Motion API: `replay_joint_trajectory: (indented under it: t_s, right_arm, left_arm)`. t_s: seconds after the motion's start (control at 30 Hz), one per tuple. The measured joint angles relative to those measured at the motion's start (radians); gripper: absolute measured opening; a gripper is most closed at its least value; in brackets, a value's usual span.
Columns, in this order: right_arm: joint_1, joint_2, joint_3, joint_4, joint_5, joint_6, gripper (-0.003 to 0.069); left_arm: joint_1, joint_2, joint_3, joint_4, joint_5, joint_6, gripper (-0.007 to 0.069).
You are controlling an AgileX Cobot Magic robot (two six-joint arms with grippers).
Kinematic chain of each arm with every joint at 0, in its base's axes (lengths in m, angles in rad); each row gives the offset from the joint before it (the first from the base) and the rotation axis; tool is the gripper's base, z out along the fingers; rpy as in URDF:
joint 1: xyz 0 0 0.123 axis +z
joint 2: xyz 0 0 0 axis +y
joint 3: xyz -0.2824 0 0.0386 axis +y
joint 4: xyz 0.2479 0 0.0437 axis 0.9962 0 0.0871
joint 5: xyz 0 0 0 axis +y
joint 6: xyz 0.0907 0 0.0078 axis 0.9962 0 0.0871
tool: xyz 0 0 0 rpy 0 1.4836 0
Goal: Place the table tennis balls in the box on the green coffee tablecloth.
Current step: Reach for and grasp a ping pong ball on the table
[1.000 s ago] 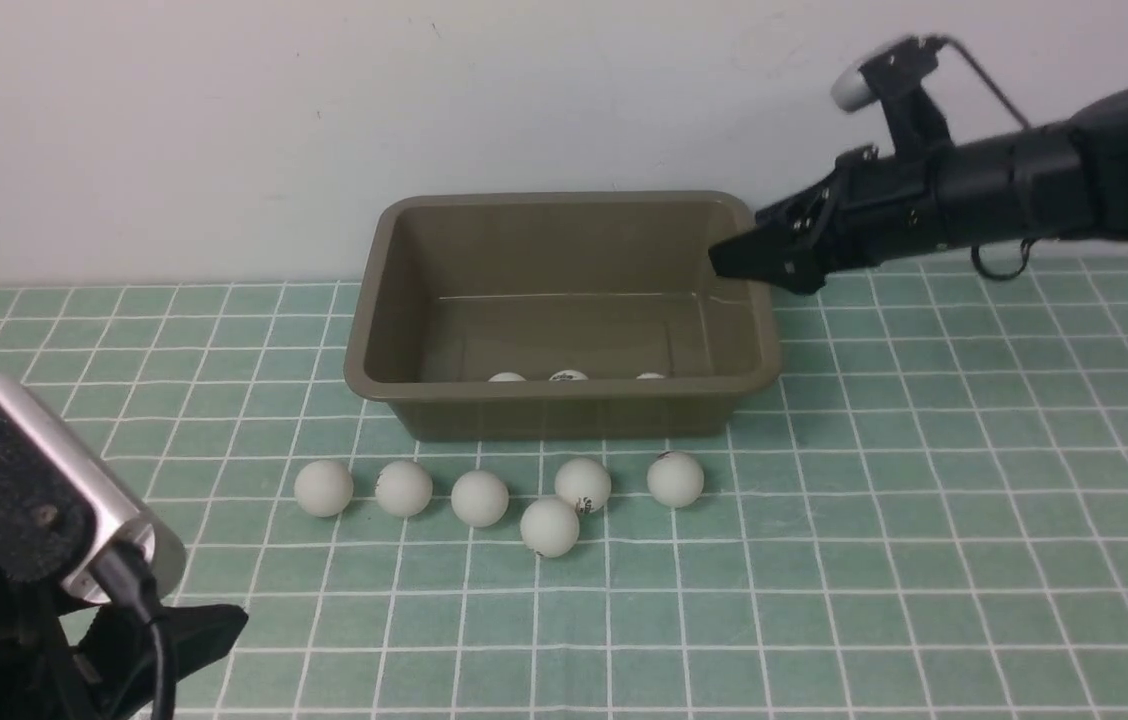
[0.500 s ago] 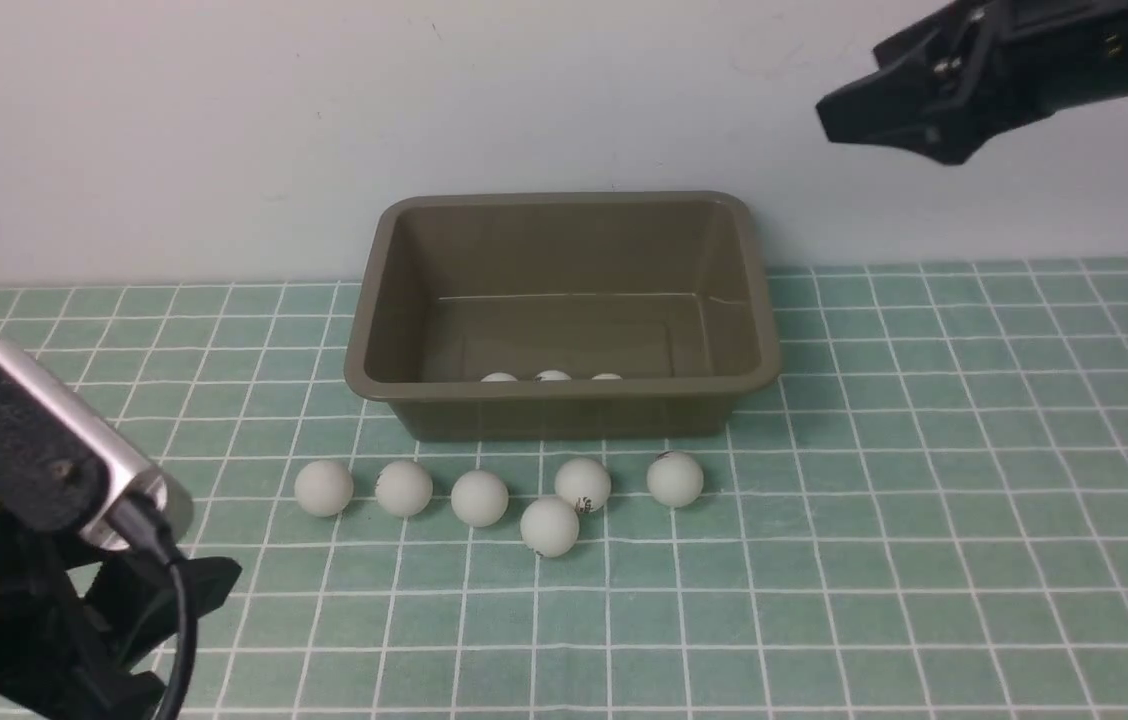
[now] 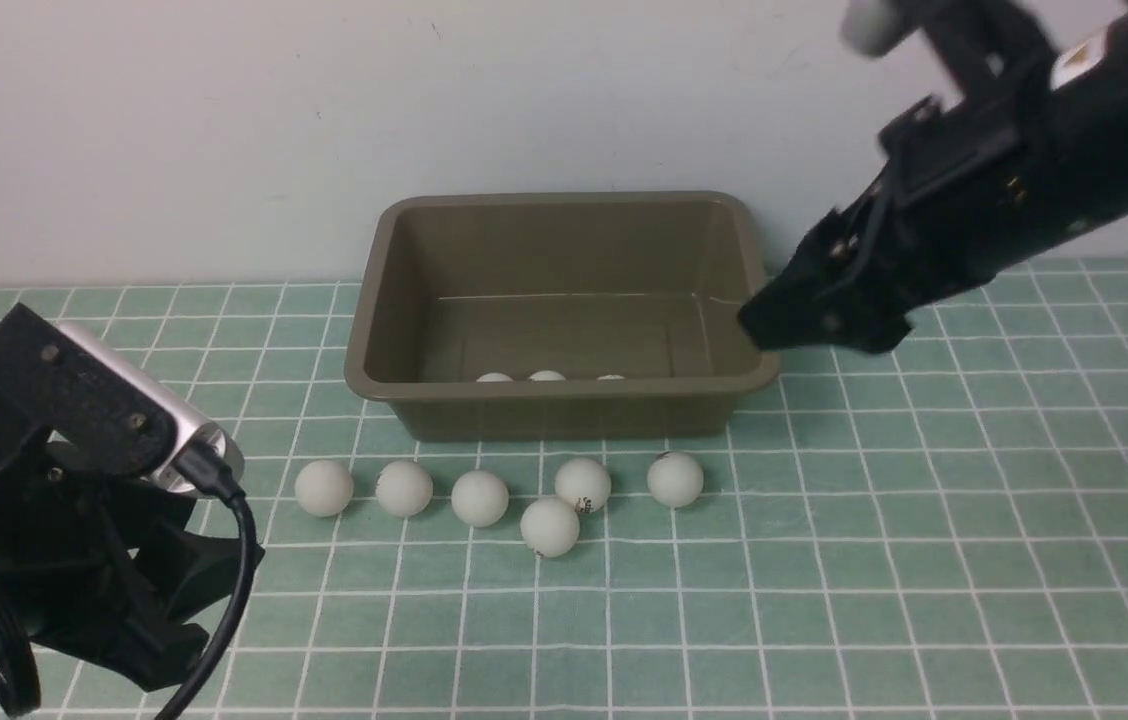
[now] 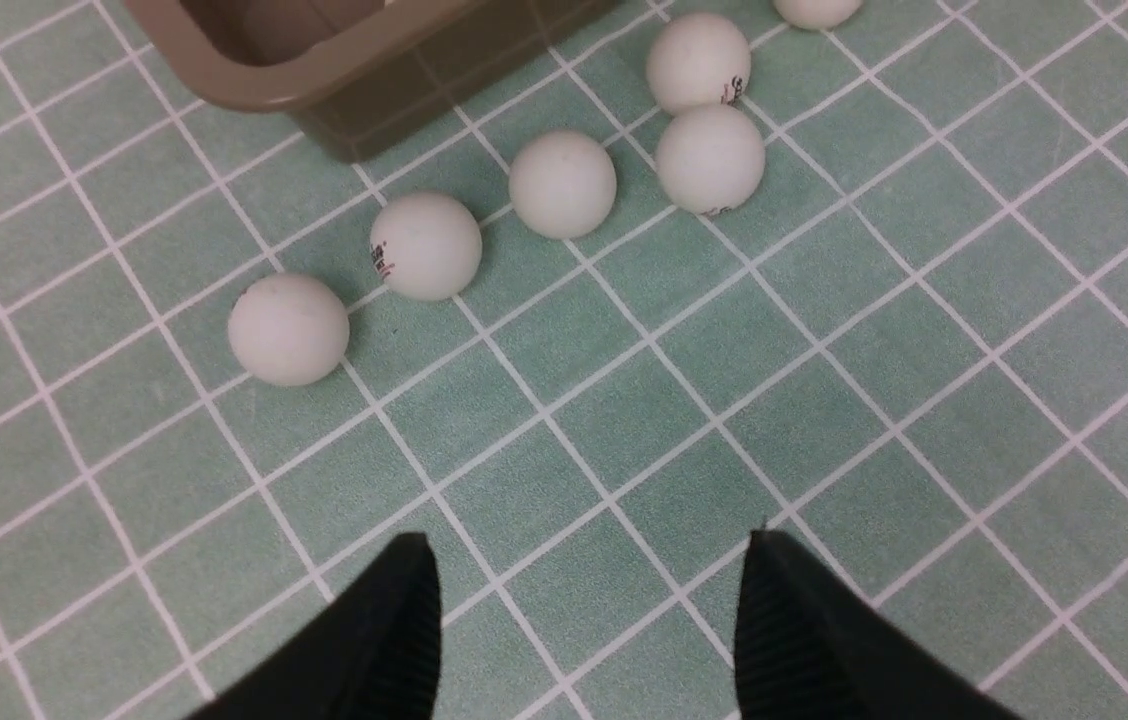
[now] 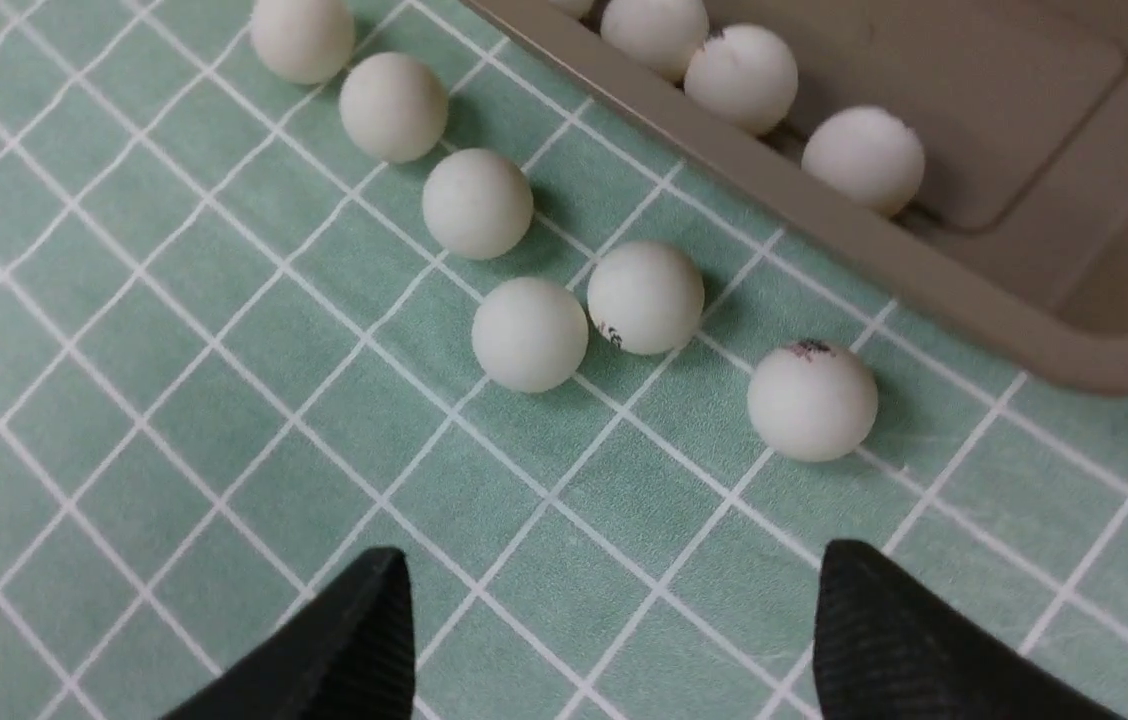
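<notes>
The olive-brown box [image 3: 564,240] stands at the back middle of the green checked tablecloth [image 3: 924,500]. The tops of three table tennis balls [image 3: 546,376] show behind its front wall; the right wrist view shows several inside [image 5: 741,78]. Several more balls [image 3: 479,498] lie in a row on the cloth just in front of the box. My left gripper [image 3: 224,575] hovers above the cloth at the front left, open and empty [image 4: 589,550], short of the row's left end [image 4: 288,329]. My right gripper [image 3: 774,325] hovers by the box's right front corner, open and empty [image 5: 614,560], above the rightmost ball [image 5: 811,400].
A plain white wall runs close behind the box. The box's corner shows in the left wrist view [image 4: 354,80] and its front rim in the right wrist view [image 5: 824,225]. Bare cloth lies at the front and right.
My right arm swung up from the box's right rim, then came down beside its right front corner. My left arm barely moved. The balls in the box shifted slightly left.
</notes>
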Motion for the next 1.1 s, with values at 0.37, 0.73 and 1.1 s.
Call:
replay_joint_trajectory:
  t_s: [0.37,0.73,1.1]
  right_arm:
    - [0.005,0.070,0.118,-0.005,-0.242,0.231,0.0456]
    - [0.005,0.212,0.118,0.062,-0.359,0.250,0.0451]
    - [0.005,0.330,0.116,0.172,-0.446,0.208,0.0451]
  left_arm:
    - [0.000,0.001,0.000,-0.001,0.000,0.013,0.0363]
    - [0.000,0.002,0.000,-0.001,0.000,0.019,0.0363]
    - [0.000,0.002,0.000,-0.001,0.000,0.020,0.0363]
